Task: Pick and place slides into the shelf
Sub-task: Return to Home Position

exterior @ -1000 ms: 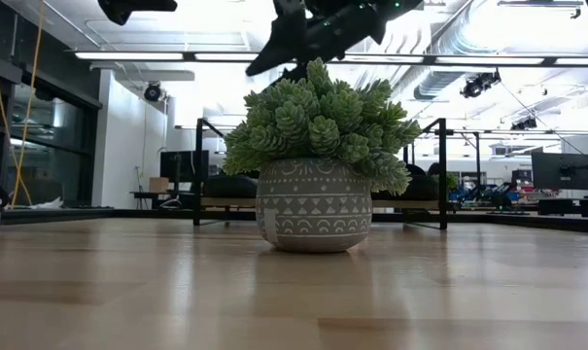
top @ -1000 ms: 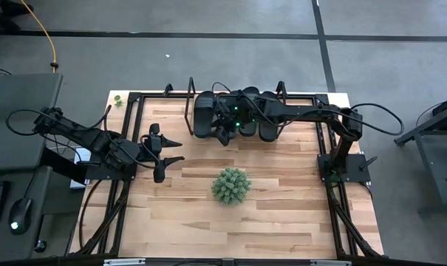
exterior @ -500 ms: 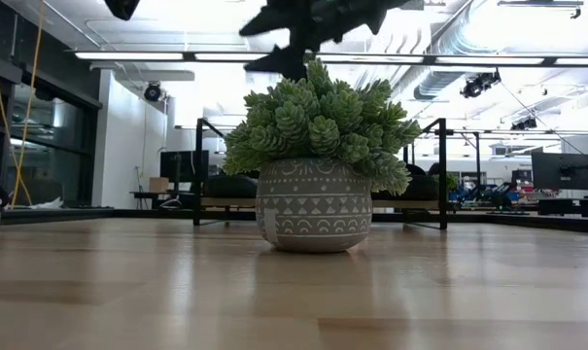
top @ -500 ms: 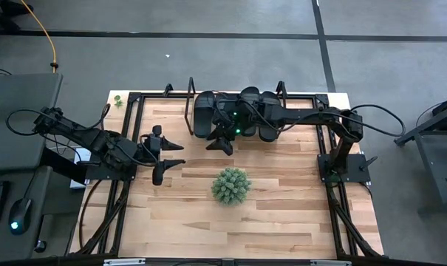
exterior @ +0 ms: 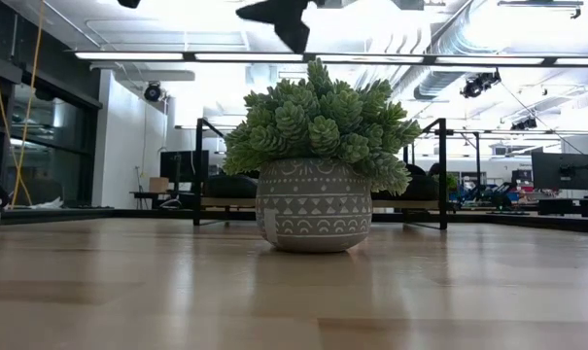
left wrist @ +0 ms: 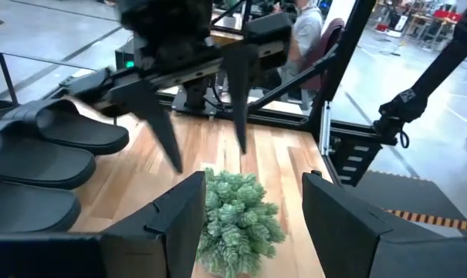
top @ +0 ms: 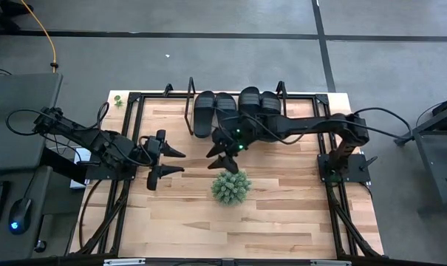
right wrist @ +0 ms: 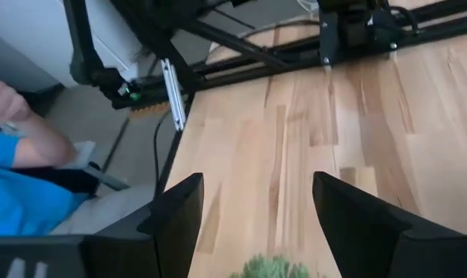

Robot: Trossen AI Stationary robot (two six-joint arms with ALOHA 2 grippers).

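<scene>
Black ribbed slides abreast on wooden shelf, left tool and right tool released

The left arm lies folded at the left side, and the left pincer points toward the middle with its fingers half open. The right arm stretches far across from its base at the right. The right pincer angles downward, fingers parted.

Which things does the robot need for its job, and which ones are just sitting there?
For the job: the four black slides, lined up on the shelf.
Just sitting there: the potted plant in the middle of the table.
</scene>
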